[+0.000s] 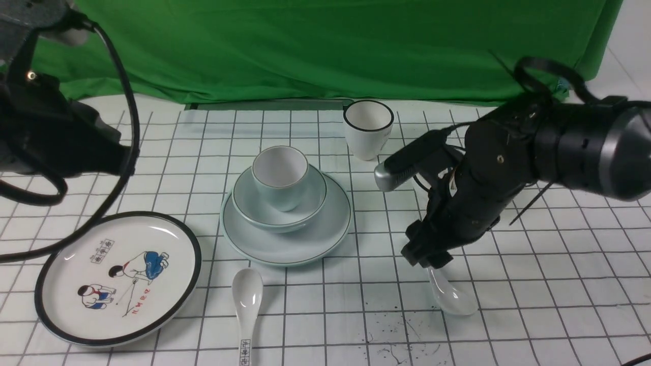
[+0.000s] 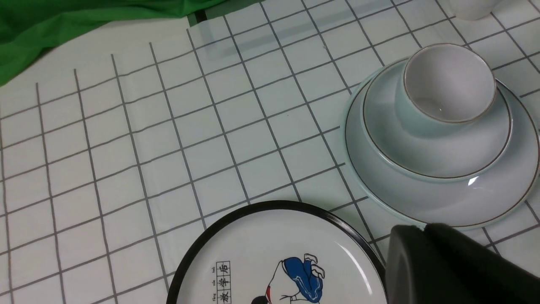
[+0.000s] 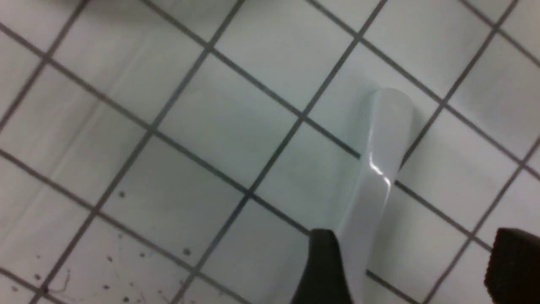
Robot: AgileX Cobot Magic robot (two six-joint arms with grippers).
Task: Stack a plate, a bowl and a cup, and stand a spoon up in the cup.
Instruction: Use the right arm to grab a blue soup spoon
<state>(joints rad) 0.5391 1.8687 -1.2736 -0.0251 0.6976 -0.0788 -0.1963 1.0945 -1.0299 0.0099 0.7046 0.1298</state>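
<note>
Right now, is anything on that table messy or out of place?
Mostly tidy: the cup sits upright in the bowl on the plate. The odd bit is dark specks and a small squiggle on the white tiled surface, near the plain spoon.

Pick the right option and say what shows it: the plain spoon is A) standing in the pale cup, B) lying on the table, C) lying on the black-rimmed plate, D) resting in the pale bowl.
B: the plain spoon lies flat on the gridded tabletop.
</note>
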